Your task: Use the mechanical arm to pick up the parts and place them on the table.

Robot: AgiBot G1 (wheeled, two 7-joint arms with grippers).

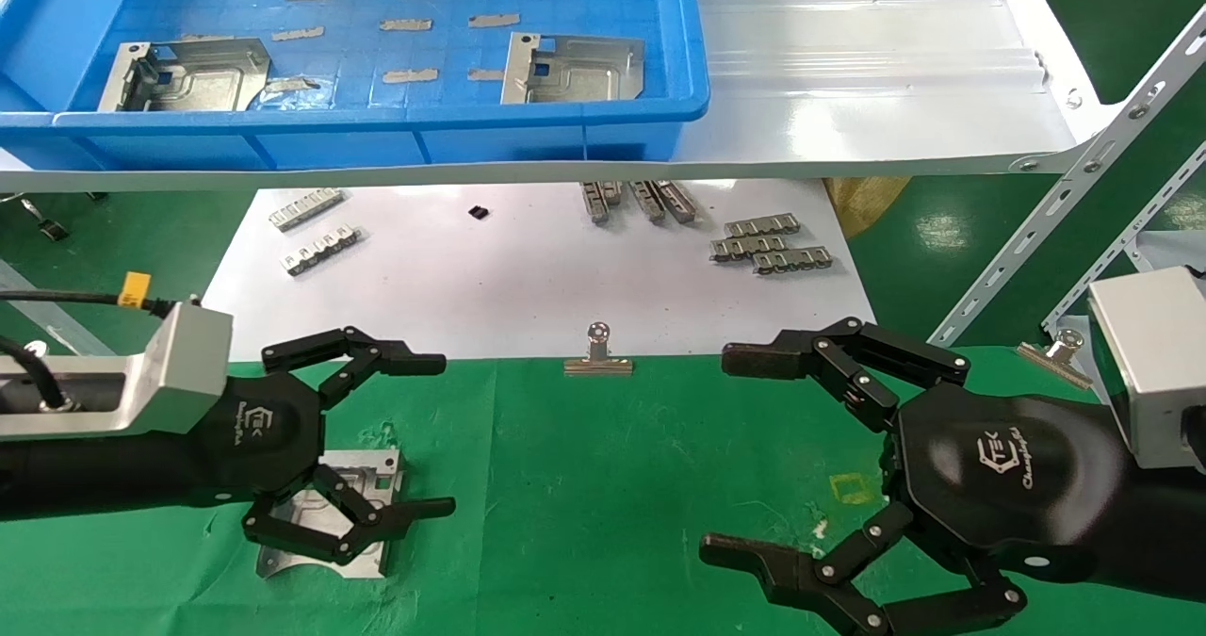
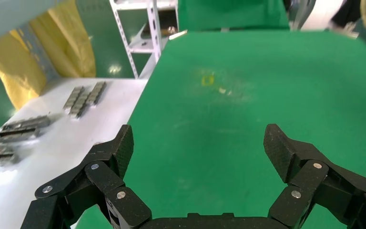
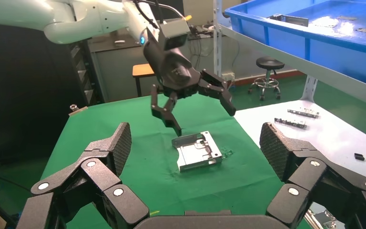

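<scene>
One silver part (image 1: 377, 466) lies flat on the green-cloth table (image 1: 584, 485) at the near left; it also shows in the right wrist view (image 3: 198, 151). My left gripper (image 1: 443, 435) hovers well above it, open and empty, with its fingers (image 3: 171, 117) clear of the plate. The left wrist view shows only bare cloth between the open fingers of the left gripper (image 2: 200, 143). My right gripper (image 1: 721, 454) is open and empty over the cloth at the near right, and it shows open in its own wrist view (image 3: 196, 143). Two more parts (image 1: 188, 75) (image 1: 575, 69) lie in the blue tray (image 1: 377, 118).
The tray stands on a white shelf (image 1: 848, 71) above a white sheet (image 1: 528, 287) that carries ridged metal strips (image 1: 768, 245) (image 1: 306, 209). A binder clip (image 1: 597, 353) sits at the sheet's front edge, another (image 1: 1060, 349) at the right. A perforated rail (image 1: 1065, 231) slants at the right. A yellow square (image 1: 853, 488) marks the cloth.
</scene>
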